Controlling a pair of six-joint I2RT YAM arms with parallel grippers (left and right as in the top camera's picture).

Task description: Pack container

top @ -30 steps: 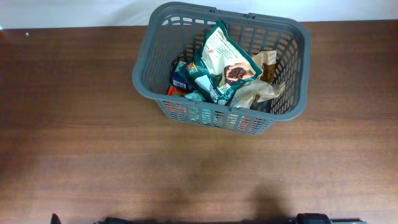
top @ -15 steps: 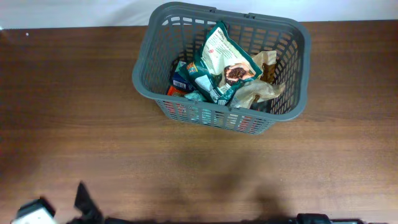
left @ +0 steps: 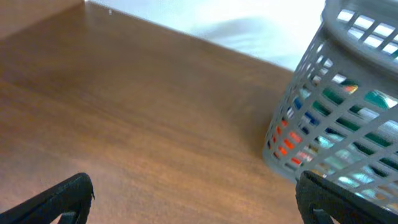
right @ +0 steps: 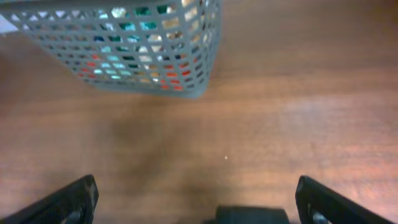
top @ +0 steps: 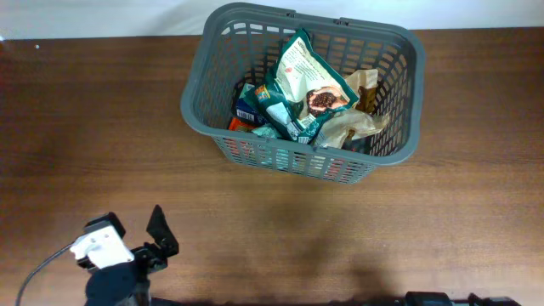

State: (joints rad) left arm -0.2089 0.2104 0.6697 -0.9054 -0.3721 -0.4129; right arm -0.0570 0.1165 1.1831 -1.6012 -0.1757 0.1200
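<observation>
The container (top: pixel 194 106) is a dark grey slotted basket at the table's far middle. Several snack packs lie in it, topmost a green and white pouch (top: pixel 304 81) next to a tan pack (top: pixel 359 124). My left gripper (top: pixel 132 226) hangs high over the near left of the table, well short of the container, open and holding nothing. In the left wrist view my left gripper (left: pixel 196 199) has bare wood between its fingers, and the container (left: pixel 336 106) stands ahead to the right. My right gripper (right: pixel 199 198) is open and holds nothing, with the container (right: pixel 124 56) ahead to the upper left.
The brown wooden table (top: pixel 280 221) spreads wide around the container. A white wall or backdrop (top: pixel 102 15) runs along its far edge. Part of the right arm's base (top: pixel 429 298) shows at the bottom edge.
My left arm has come up into the overhead view from the bottom left edge, moving forward and right. The container and the packs have not moved.
</observation>
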